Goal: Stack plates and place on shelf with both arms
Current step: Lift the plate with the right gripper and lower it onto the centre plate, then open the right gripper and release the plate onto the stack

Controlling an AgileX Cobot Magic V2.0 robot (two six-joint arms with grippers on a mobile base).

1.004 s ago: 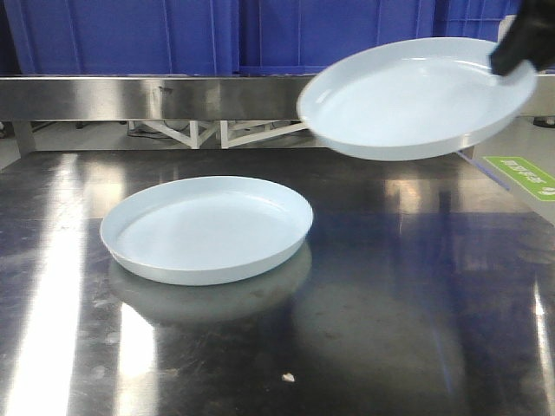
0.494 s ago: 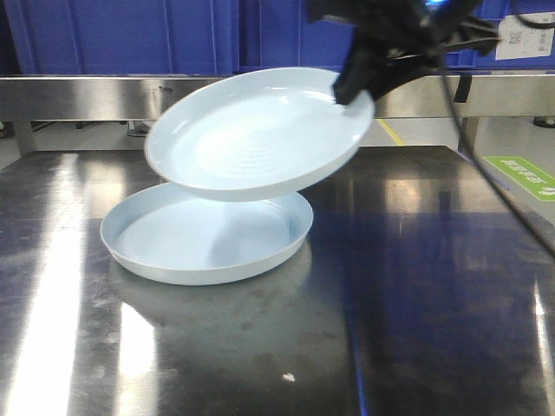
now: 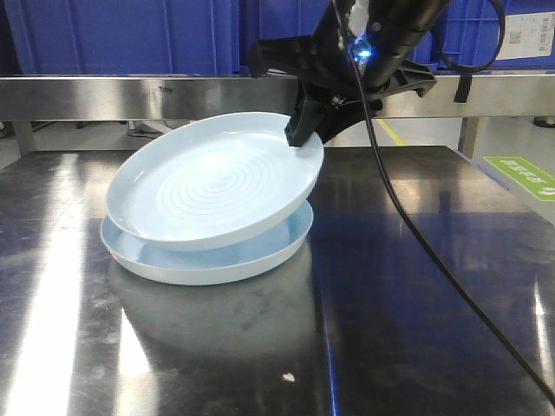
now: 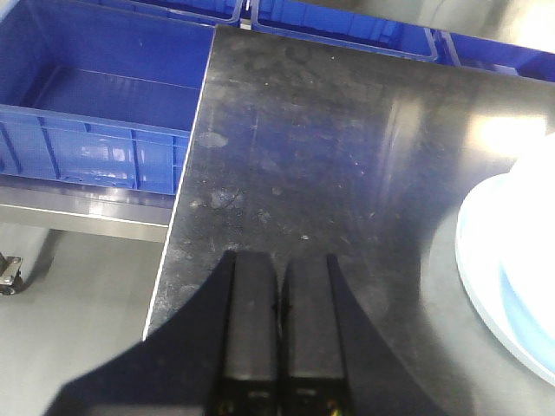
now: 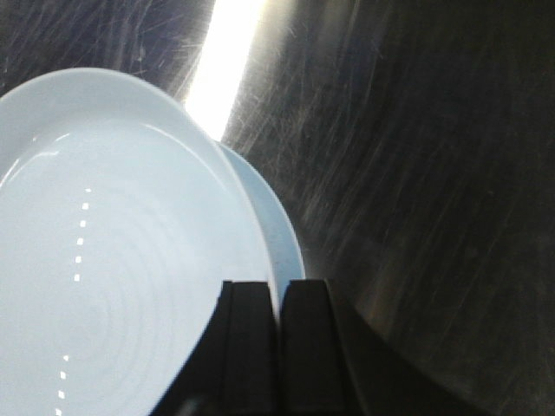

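One plate [image 3: 217,260] lies flat on the dark steel tabletop [image 3: 416,286]. The second plate [image 3: 208,186] is tilted over it, its left edge low on the lower plate and its far right edge raised. My right gripper [image 3: 302,139] is shut on that raised rim; in the right wrist view the gripper [image 5: 277,284] pinches the upper plate [image 5: 113,260], with a sliver of the lower plate [image 5: 279,227] beside it. My left gripper [image 4: 279,260] is shut and empty above the table's left part, with the plates [image 4: 512,286] at its right. The shelf rail [image 3: 130,95] runs behind.
Blue crates [image 3: 121,35] sit on the shelf behind the table. Open blue crates [image 4: 87,113] also stand past the table's edge in the left wrist view. A green floor marking [image 3: 520,178] lies at the right. A small white speck [image 3: 288,377] lies on the tabletop near the front.
My right gripper has carried the held plate from the upper right leftward and down. The plate now rests tilted over the lower plate, which has not moved.
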